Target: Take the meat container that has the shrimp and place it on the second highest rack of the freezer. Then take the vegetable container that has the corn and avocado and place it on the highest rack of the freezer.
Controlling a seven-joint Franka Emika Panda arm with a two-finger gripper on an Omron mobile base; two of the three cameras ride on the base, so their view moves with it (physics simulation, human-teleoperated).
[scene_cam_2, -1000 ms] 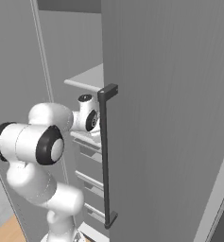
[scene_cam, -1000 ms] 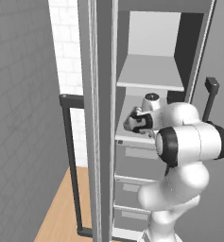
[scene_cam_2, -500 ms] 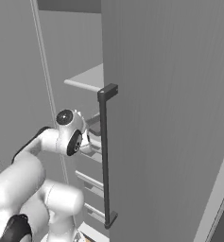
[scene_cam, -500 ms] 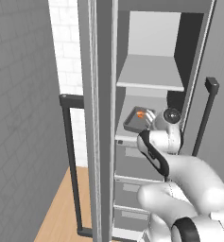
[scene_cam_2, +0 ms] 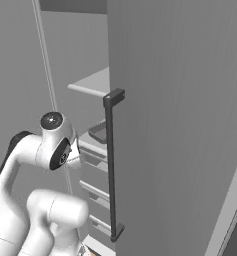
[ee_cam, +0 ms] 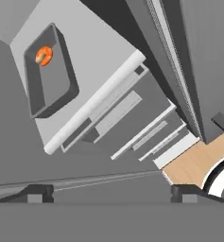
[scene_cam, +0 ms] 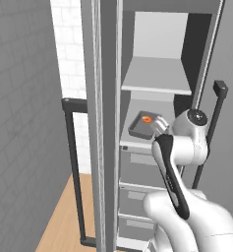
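Gripper [ee_cam: 108, 191] of the white arm, seen in the hand view with its two dark fingertips [ee_cam: 34, 193] set far apart at the bottom edge and nothing between them: the jaws stand wide and empty. In the left base view the arm rises from the lower right and its wrist sits in front of the freezer [scene_cam: 157, 147] opening, at about the level of the lower shelf.

No brand, label or readable writing appears on any surface.

Beyond the fingertips, three grey drawers [ee_cam: 127, 120] with flat fronts lie stacked under the second highest rack [ee_cam: 97, 61], a flat light grey shelf with a rounded pale front edge. On this rack rests the meat container [ee_cam: 49, 71], a dark rectangular tray with raised walls and rounded corners, set apart from the gripper. Inside it, towards one end, lies the shrimp [ee_cam: 43, 55], a small curled orange piece far smaller than the tray. The left base view shows the same tray [scene_cam: 146, 124] and shrimp [scene_cam: 146, 118] on the lower shelf, just left of the wrist.

Above it is the highest rack [scene_cam: 157, 76], a flat light grey shelf, bare on top. A long dark vertical bar handle [scene_cam_2: 110, 165] runs down the open door edge in the right base view. A strip of wooden floor [scene_cam: 64, 216] shows at the lower left.
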